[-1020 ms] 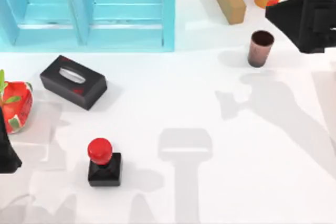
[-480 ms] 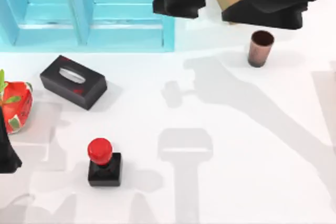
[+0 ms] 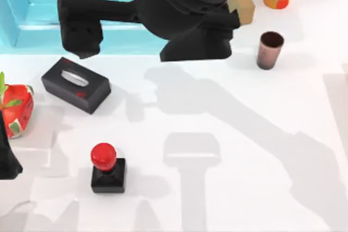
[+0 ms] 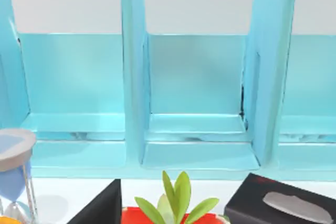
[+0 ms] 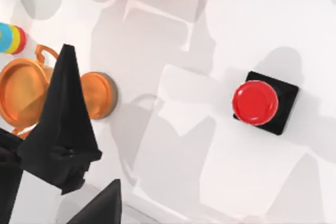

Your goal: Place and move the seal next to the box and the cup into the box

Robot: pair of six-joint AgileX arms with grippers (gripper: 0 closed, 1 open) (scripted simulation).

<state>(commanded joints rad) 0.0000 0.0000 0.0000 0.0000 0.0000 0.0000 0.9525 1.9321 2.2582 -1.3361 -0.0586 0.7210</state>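
Top view: right gripper (image 3: 79,25) held over blue box (image 3: 32,20), finger state untellable; seal (image 3: 107,168) upright, well apart; cup (image 3: 269,50) at right.

A: What does the setting consist of?
B: A white table (image 3: 261,150) fills the top view, crossed by soft grey shadows, the broadest running toward four o'clock.
A: Any furniture on it?
B: A turquoise shelf (image 3: 32,31) with upright dividers stands at eleven o'clock. In the left wrist view the shelf (image 4: 199,124) has open bays, a pale grey wall (image 4: 199,1) rising behind it.
A: And the light?
B: Bright and even.
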